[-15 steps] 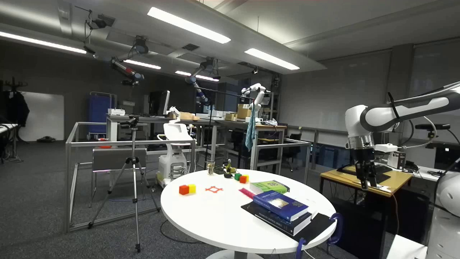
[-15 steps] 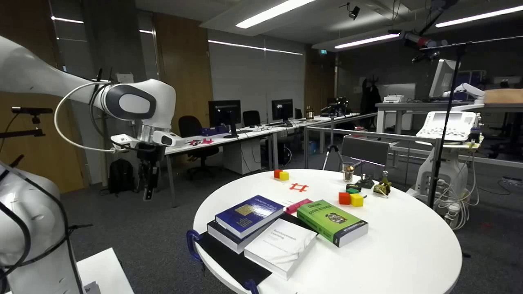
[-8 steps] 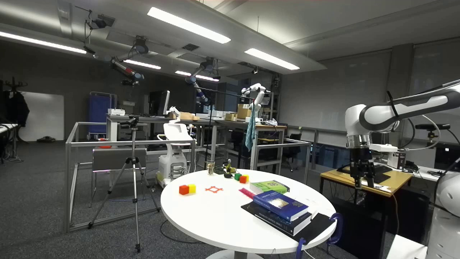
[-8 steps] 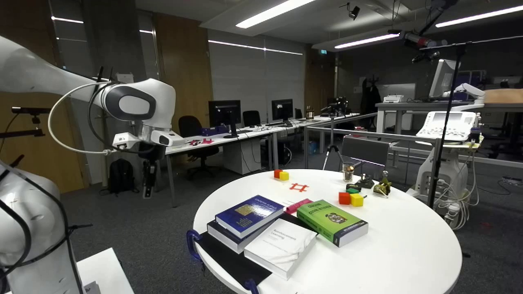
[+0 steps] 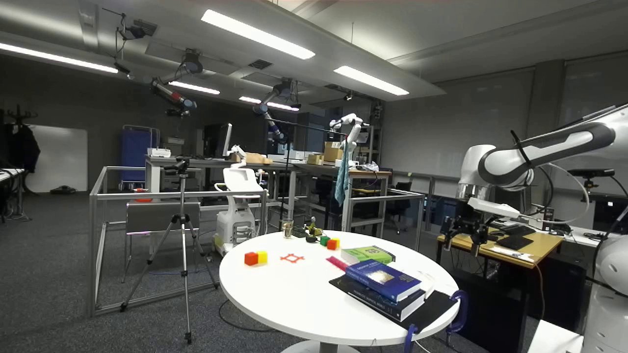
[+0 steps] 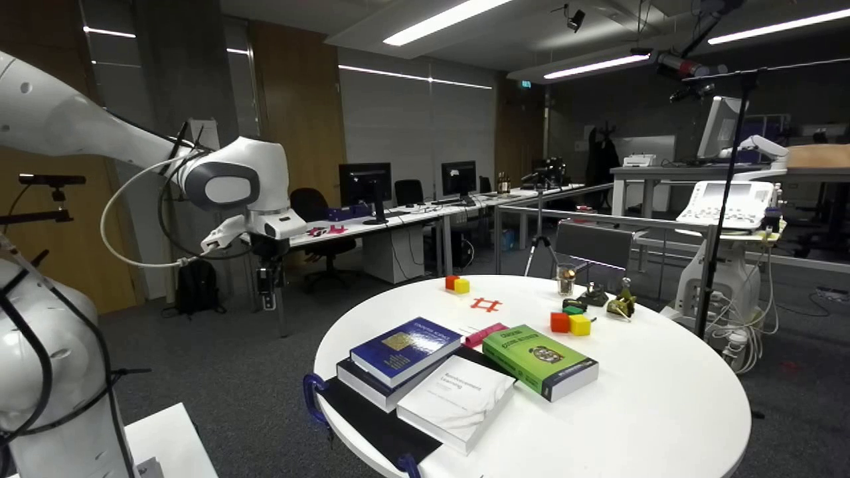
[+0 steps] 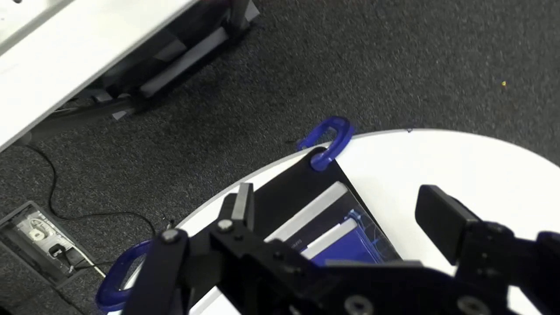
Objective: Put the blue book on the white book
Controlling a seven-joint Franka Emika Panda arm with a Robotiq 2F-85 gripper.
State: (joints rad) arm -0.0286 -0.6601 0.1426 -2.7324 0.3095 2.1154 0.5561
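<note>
The blue book (image 6: 405,348) lies flat on a thicker dark book (image 6: 368,384) on the round white table. It shows in both exterior views (image 5: 382,279) and partly in the wrist view (image 7: 348,249), where my gripper covers much of it. The white book (image 6: 458,401) lies flat beside this stack, toward the green book; in an exterior view it is mostly hidden behind the stack. My gripper (image 5: 462,246) is open and empty, in the air outside the table edge and above book height. In the wrist view its fingers (image 7: 442,218) stand wide apart, holding nothing.
A green book (image 6: 541,362) lies next to the white book. A black mat (image 6: 382,425) under the books is held by blue clamps (image 7: 334,142) at the table rim. A pink roll (image 6: 485,334), coloured cubes (image 6: 570,324) and a glass (image 6: 566,280) stand farther back.
My arm has moved toward the table and the books, and the hand has turned about its axis. In an exterior view the fingers now show farther apart. The books have not moved.
</note>
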